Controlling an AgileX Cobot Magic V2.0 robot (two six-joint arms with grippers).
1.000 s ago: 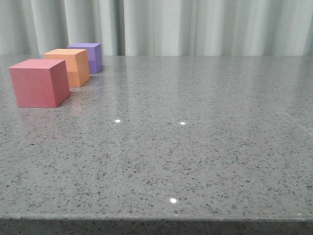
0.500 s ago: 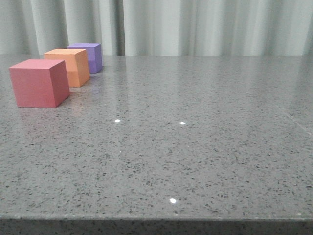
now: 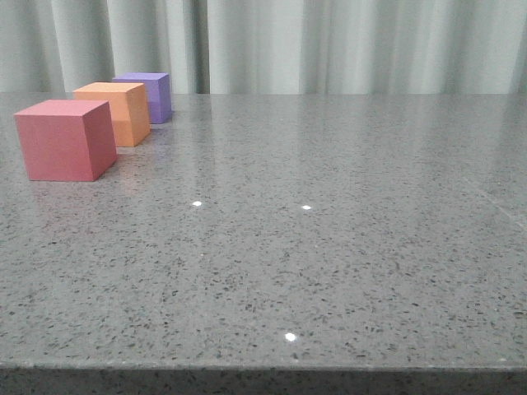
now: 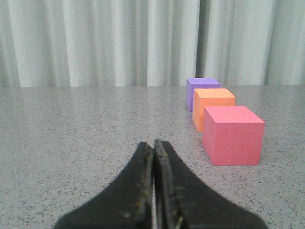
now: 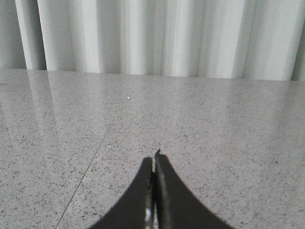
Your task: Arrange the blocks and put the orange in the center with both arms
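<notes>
On the table's far left: three blocks stand in a line running away from me over the grey speckled table (image 3: 346, 247), pinkish-red cube (image 3: 64, 140) nearest, orange cube (image 3: 119, 111) in the middle, purple cube (image 3: 152, 95) farthest.
Spacing: orange looks just beside both neighbours, perhaps touching; I cannot tell for sure.
My left pincer (image 4: 154, 148): fingers pressed together, holding nothing, low over the table and well short of the pinkish-red cube (image 4: 233, 136).
My right pincer (image 5: 153, 162): fingers pressed together too, empty, facing bare table and curtain; no cube shows in its view.
Task standing: orange already sits between the other two, as I judge it.
Risk, shut fingers: if I reach in without opening, I would shove a cube instead of gripping it.
Risk, tight row: widened fingers on the orange cube (image 4: 213, 107) could nudge the purple cube (image 4: 202, 90) or the red one.
Risk, right arm: it starts far across, so a long reach could cross my left arm.
</notes>
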